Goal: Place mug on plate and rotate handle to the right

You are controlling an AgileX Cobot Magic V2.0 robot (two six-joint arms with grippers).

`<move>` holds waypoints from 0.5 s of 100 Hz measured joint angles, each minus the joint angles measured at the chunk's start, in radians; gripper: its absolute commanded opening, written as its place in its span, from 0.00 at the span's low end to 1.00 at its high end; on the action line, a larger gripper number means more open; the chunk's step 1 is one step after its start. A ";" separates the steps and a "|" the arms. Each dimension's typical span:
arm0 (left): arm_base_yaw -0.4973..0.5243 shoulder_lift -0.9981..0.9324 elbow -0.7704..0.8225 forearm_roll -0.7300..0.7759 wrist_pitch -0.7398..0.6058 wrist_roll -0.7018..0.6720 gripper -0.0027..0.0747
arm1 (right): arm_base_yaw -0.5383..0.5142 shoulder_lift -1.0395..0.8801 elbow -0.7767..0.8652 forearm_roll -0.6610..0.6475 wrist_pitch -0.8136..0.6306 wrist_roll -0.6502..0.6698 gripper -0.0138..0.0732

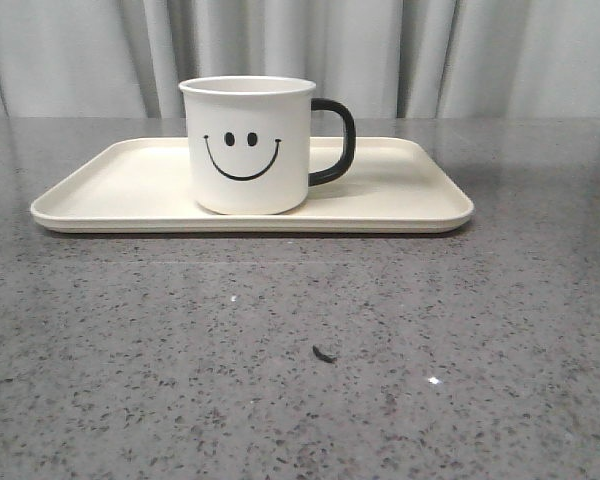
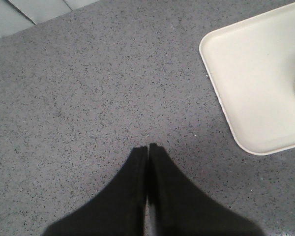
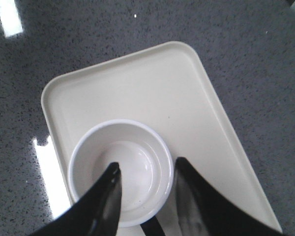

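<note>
The white mug [image 1: 248,145] with a black smiley face stands upright on the cream plate [image 1: 400,195]. Its black handle [image 1: 335,140] points to the right in the front view. Neither gripper shows in the front view. In the right wrist view my right gripper [image 3: 147,164] is open and empty above the mug [image 3: 132,172]; one finger lies over its inside, the other over the plate [image 3: 152,83]. A bit of the handle [image 3: 155,228] shows between the fingers. My left gripper [image 2: 147,146] is shut and empty over bare table, apart from the plate's corner [image 2: 250,73].
The grey speckled table [image 1: 300,350] runs all round the plate. A small dark speck [image 1: 324,354] lies on it in front of the plate. A grey curtain [image 1: 480,50] hangs behind the table's far edge.
</note>
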 measured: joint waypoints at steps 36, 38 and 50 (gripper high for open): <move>0.000 0.000 0.000 0.000 -0.015 0.000 0.01 | -0.115 -0.261 0.000 0.006 -0.045 0.104 0.41; 0.000 0.000 0.000 0.000 -0.015 0.000 0.01 | -0.125 -0.278 0.000 0.006 -0.055 0.110 0.40; 0.000 0.000 0.000 0.000 -0.017 0.000 0.01 | -0.192 -0.371 -0.004 0.008 -0.094 0.153 0.29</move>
